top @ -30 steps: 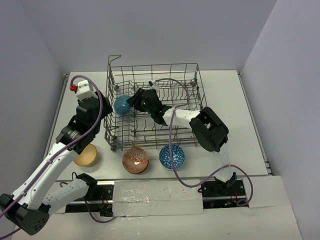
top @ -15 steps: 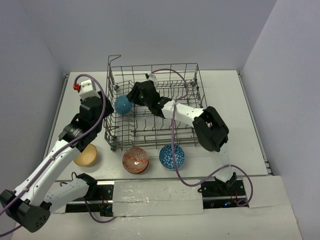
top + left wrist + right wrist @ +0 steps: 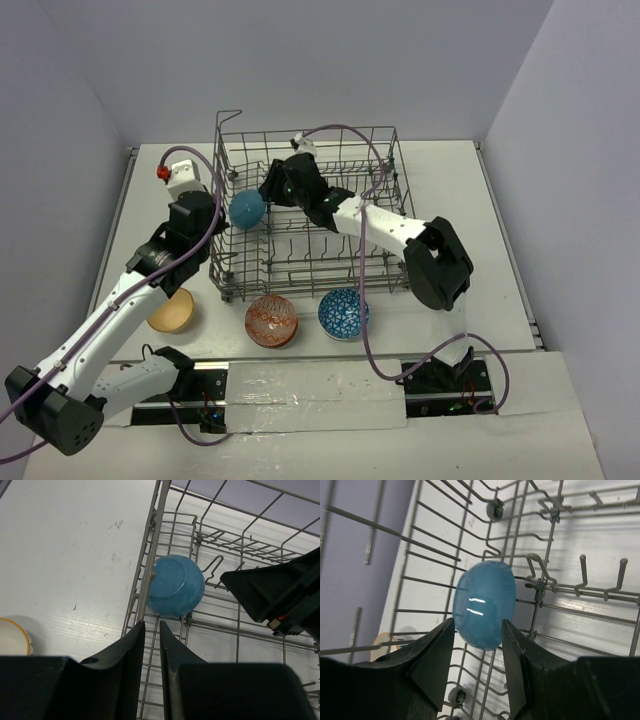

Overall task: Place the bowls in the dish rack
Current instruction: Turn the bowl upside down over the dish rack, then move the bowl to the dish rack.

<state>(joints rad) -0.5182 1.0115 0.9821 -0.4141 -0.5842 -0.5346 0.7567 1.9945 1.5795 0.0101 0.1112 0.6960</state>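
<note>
The dish rack (image 3: 330, 140), a big grey wire basket with upright tines and a raised handle at its 11 o'clock corner, sits flat on the table. A plain blue bowl (image 3: 246, 209) stands on edge inside, against the rack's 9 o'clock wall, its underside facing outward. Three more bowls rest upright on the table outside the rack. A red patterned bowl (image 3: 271, 320) and a blue patterned bowl (image 3: 344, 313) lie near its 6 o'clock side. A yellow bowl (image 3: 171, 309) is at 8 o'clock.
</note>
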